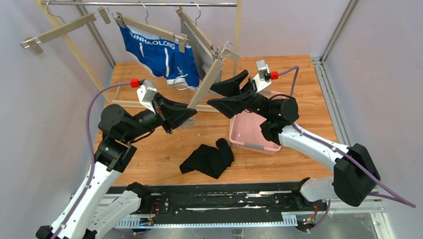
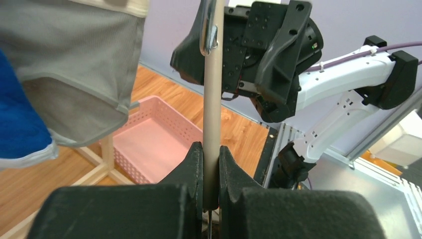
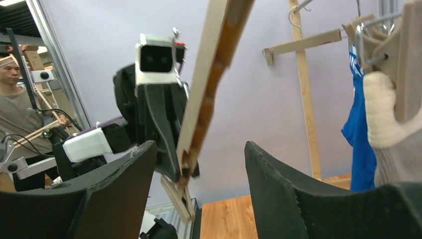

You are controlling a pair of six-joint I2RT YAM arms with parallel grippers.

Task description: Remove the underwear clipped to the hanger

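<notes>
While left gripper (image 2: pixel 211 155) clamps hanger bar (image 2: pixel 213 99), right gripper (image 1: pixel 213 95) gapes near grey underwear (image 2: pixel 74 59).

Black briefs (image 1: pixel 208 160) crumpled on table (image 1: pixel 147 159); blue briefs (image 1: pixel 159 57), grey briefs (image 2: pixel 74 74) each hang clipped to hanger (image 1: pixel 150 27).

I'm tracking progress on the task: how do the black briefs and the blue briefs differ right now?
The black briefs lie crumpled on the table, off any hanger; the blue briefs hang clipped to a hanger on the rail. The black briefs are plain; the blue briefs carry white lettering on the waistband. Both are fabric underwear.
</notes>
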